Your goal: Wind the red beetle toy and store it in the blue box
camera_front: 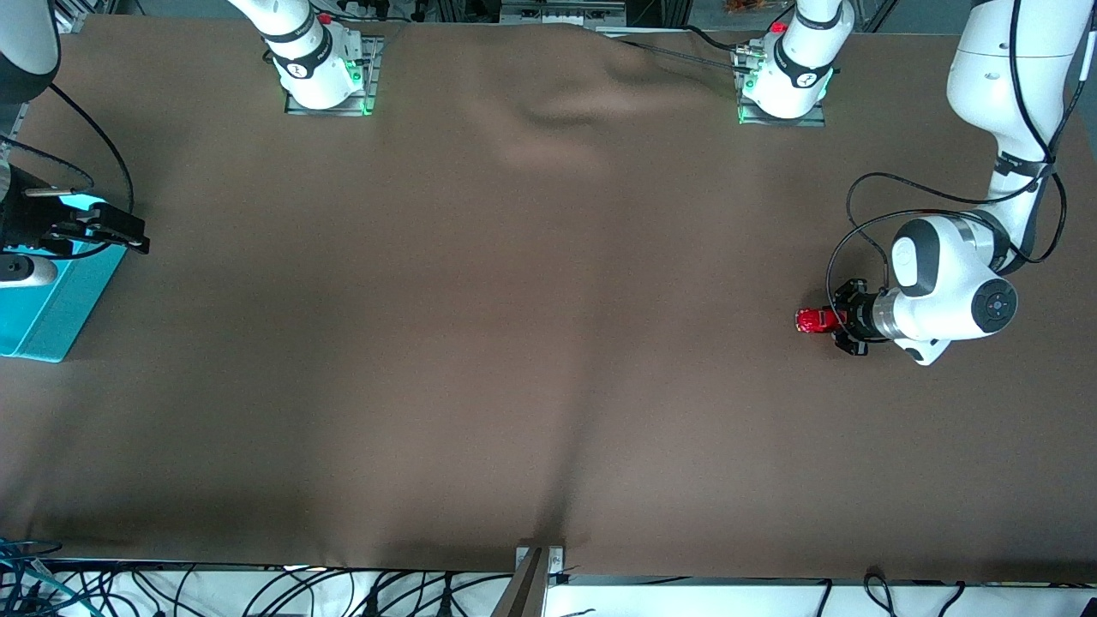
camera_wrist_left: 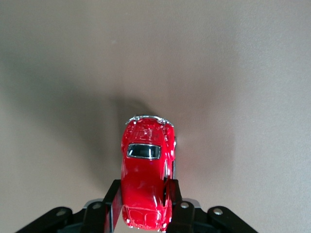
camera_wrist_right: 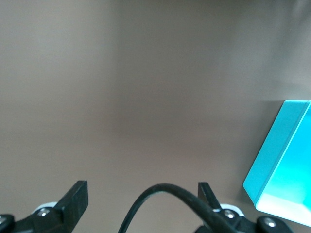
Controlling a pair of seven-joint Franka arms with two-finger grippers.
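Observation:
The red beetle toy (camera_front: 812,320) is clamped by its sides in my left gripper (camera_front: 836,320), low over the brown cloth at the left arm's end of the table. In the left wrist view the red beetle toy (camera_wrist_left: 146,167) juts out from between the black fingers (camera_wrist_left: 112,201) of the left gripper (camera_wrist_left: 144,189), silvery bumper pointing away. The blue box (camera_front: 51,308) sits at the right arm's end. My right gripper (camera_front: 120,233) hangs open over its edge, holding nothing. The right wrist view shows the right gripper (camera_wrist_right: 141,191) with jaws wide apart and the blue box (camera_wrist_right: 282,160) beside it.
A brown cloth (camera_front: 514,343) covers the whole table, with soft folds near the robots' bases. A black cable (camera_wrist_right: 165,194) loops between the right gripper's fingers. More cables hang along the table edge nearest the front camera (camera_front: 343,591).

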